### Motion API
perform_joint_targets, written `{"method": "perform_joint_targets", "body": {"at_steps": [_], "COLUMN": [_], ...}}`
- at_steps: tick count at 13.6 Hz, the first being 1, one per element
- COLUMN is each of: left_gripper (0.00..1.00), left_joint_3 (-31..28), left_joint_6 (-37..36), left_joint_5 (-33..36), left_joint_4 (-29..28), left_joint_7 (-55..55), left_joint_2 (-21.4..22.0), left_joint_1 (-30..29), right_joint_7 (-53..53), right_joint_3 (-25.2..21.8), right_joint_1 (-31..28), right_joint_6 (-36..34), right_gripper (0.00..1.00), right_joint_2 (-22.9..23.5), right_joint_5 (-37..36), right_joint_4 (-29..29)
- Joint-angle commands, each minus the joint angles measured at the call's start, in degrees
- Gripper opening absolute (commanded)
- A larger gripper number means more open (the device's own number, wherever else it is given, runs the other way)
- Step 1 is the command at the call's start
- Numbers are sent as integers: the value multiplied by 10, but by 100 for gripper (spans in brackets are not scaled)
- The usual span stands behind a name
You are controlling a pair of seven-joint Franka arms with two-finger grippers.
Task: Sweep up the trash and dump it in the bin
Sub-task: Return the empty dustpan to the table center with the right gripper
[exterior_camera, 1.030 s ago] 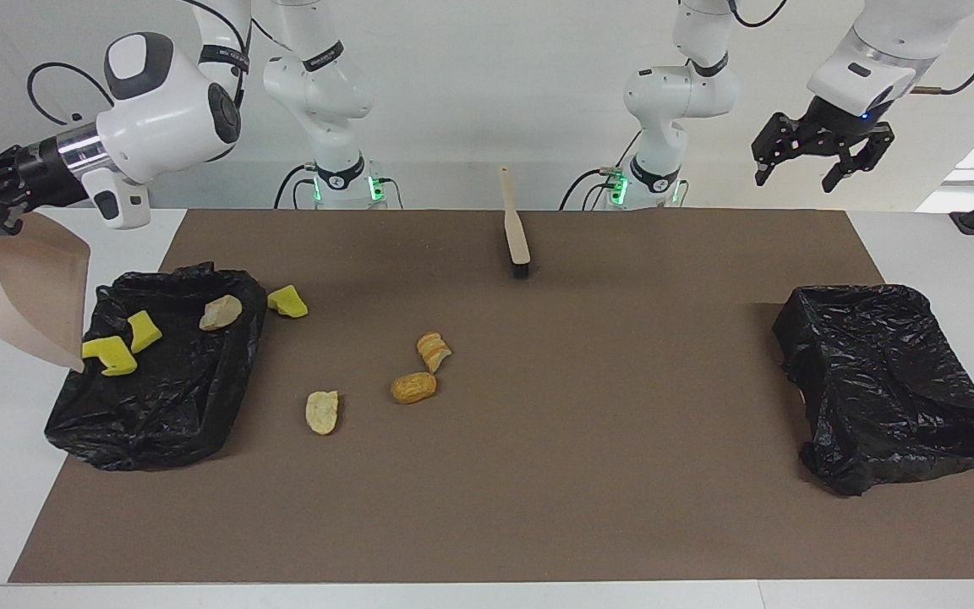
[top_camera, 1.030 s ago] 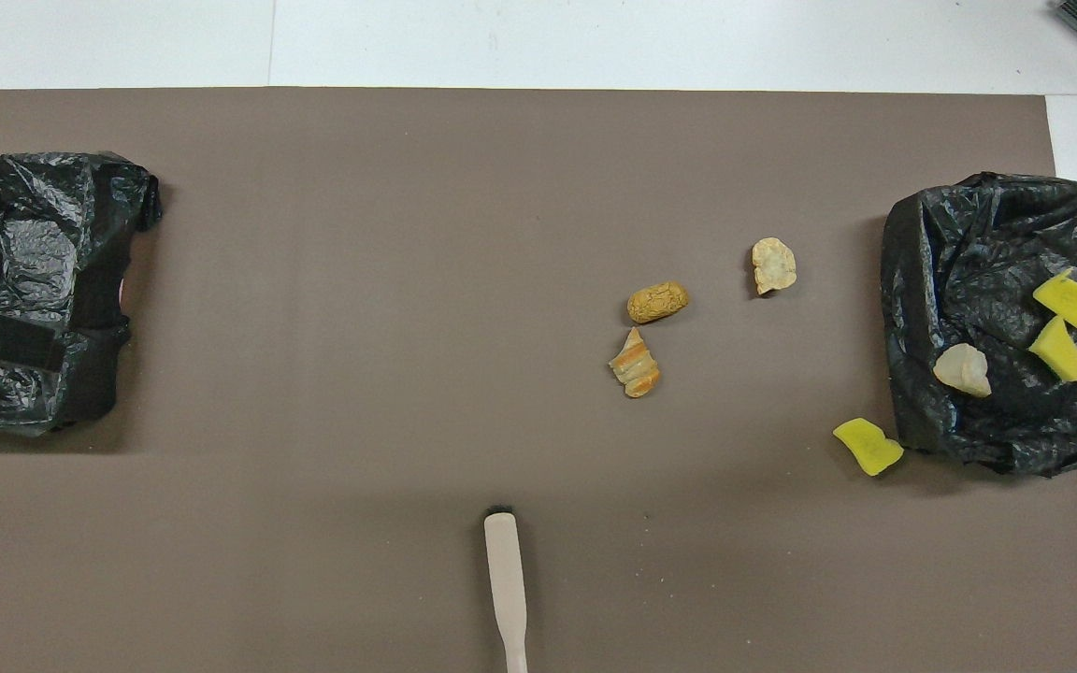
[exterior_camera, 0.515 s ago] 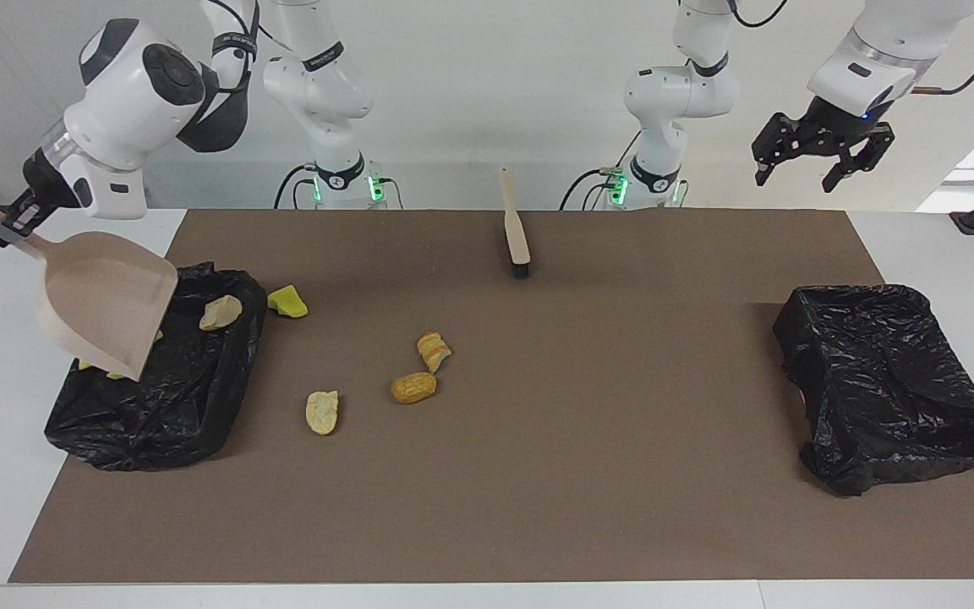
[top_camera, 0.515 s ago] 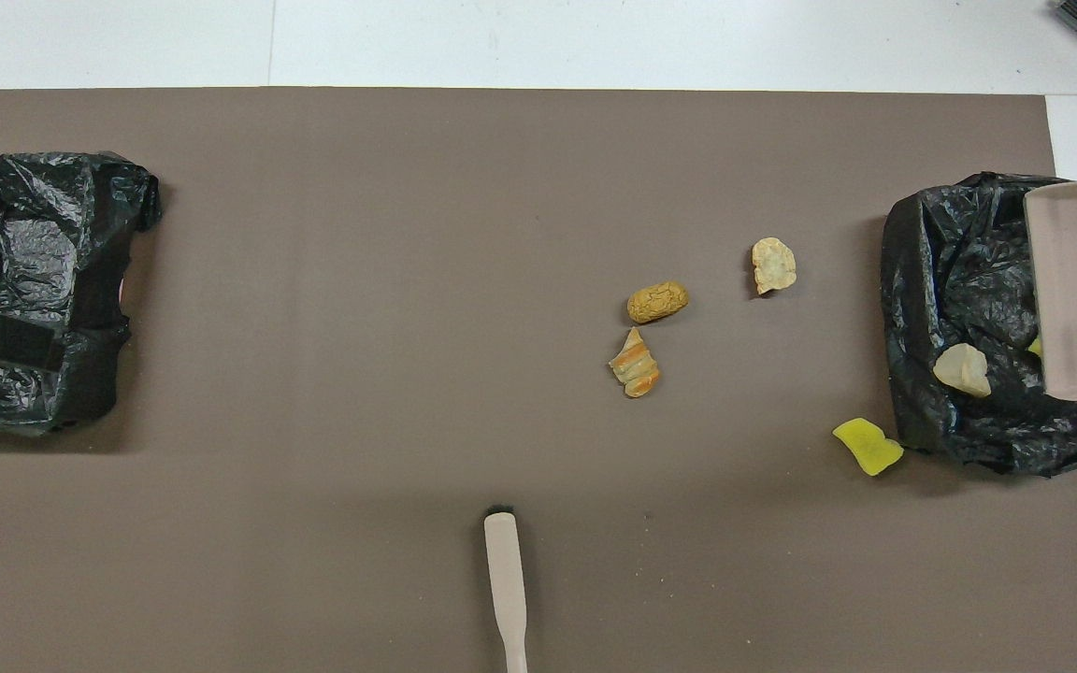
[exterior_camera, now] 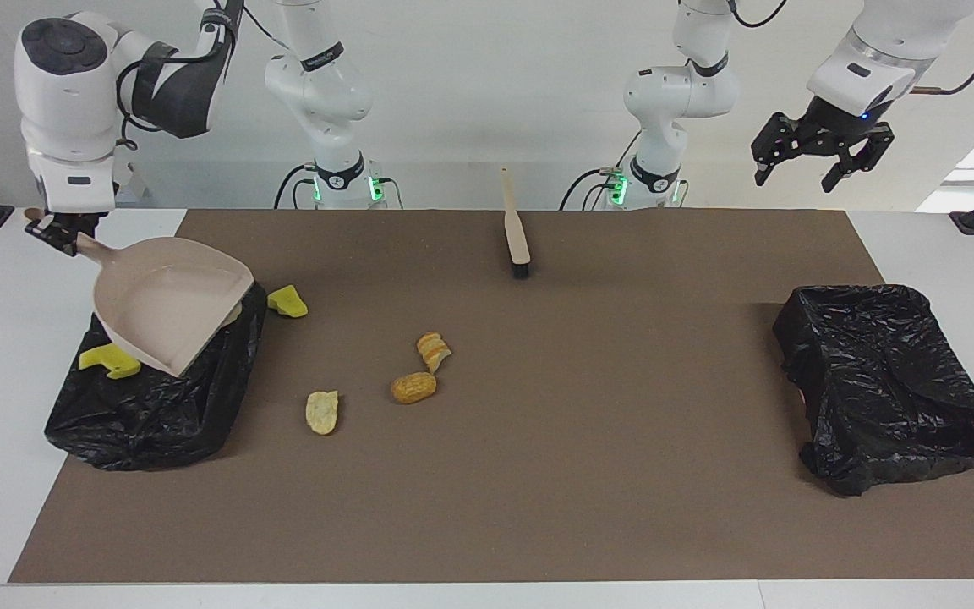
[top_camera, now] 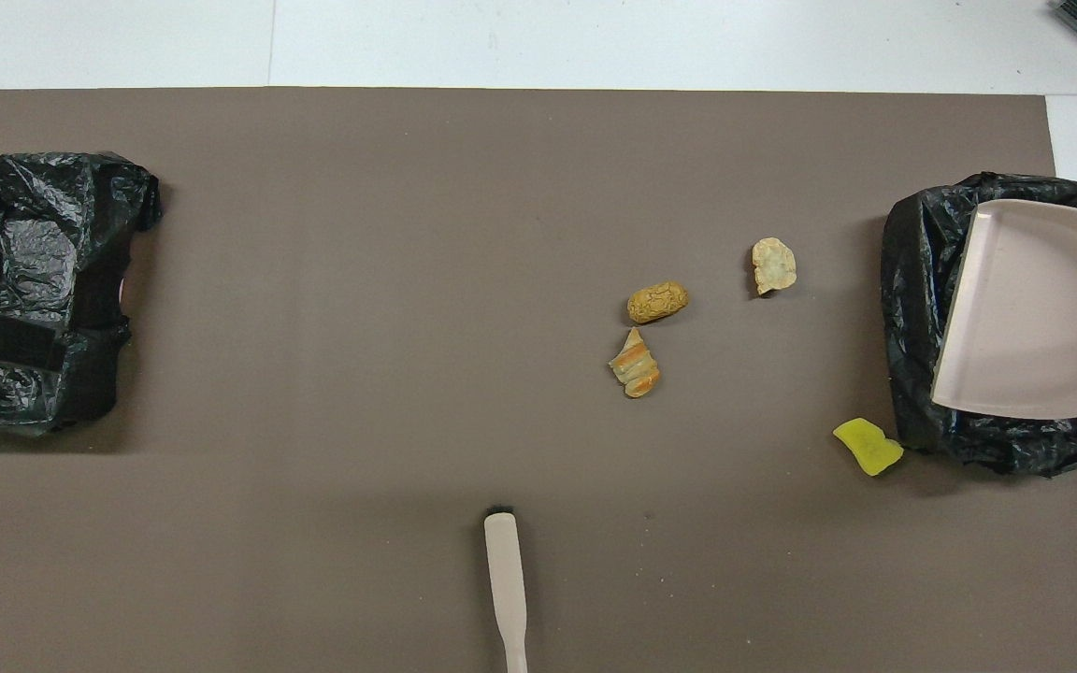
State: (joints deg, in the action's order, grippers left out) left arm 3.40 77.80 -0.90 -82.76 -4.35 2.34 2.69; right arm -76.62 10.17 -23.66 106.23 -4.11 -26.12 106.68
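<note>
My right gripper [exterior_camera: 54,232] is shut on the handle of a beige dustpan [exterior_camera: 167,303] [top_camera: 1034,308]. The pan hangs hollow side up and looks bare, over the black-bagged bin [exterior_camera: 149,406] [top_camera: 912,280] at the right arm's end. Of the trash, a yellow sponge chunk [exterior_camera: 112,360] shows in that bin under the pan's edge. Another yellow chunk [exterior_camera: 287,301] [top_camera: 868,446] lies on the mat beside the bin. Three bread lumps [exterior_camera: 413,387] [top_camera: 656,302] lie in a loose cluster on the mat toward the middle. My left gripper [exterior_camera: 817,167] waits open, high over the left arm's end.
A beige brush [exterior_camera: 517,230] [top_camera: 506,579] lies on the brown mat [exterior_camera: 588,474] near the robots, bristles pointing away from them. A second black-bagged bin [exterior_camera: 889,385] [top_camera: 24,290] stands at the left arm's end.
My right arm has swung the dustpan from tipped on edge beside the bin to hollow side up over it. The pan now covers most pieces in the bin. The left arm has not moved.
</note>
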Motion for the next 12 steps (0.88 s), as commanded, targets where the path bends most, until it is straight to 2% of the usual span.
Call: {"method": "perform_joint_targets", "body": {"at_steps": [1, 3, 6, 10, 12], "left_gripper": [100, 100, 100, 100, 100], "left_joint_3": [0, 0, 0, 0, 0], "left_joint_6": [-2, -2, -8, -7, -5], "left_joint_5": [6, 6, 6, 6, 6], "left_joint_4": [-7, -7, -7, -7, -7], "left_joint_7": [0, 0, 0, 0, 0], "left_joint_2": [10, 10, 10, 10, 10], "left_joint_1": [2, -1, -3, -3, -3], "right_joint_7": [93, 198, 329, 554, 688], "right_joint_3": [10, 10, 10, 11, 10], "right_joint_1": [29, 63, 112, 196, 250], "right_joint_6": [-50, -103, -138, -145, -132], "right_gripper": [0, 0, 0, 0, 0], "right_joint_2": [-22, -27, -32, -20, 8], "right_joint_5": [53, 101, 167, 250, 289], "right_joint_4": [14, 14, 20, 27, 16]}}
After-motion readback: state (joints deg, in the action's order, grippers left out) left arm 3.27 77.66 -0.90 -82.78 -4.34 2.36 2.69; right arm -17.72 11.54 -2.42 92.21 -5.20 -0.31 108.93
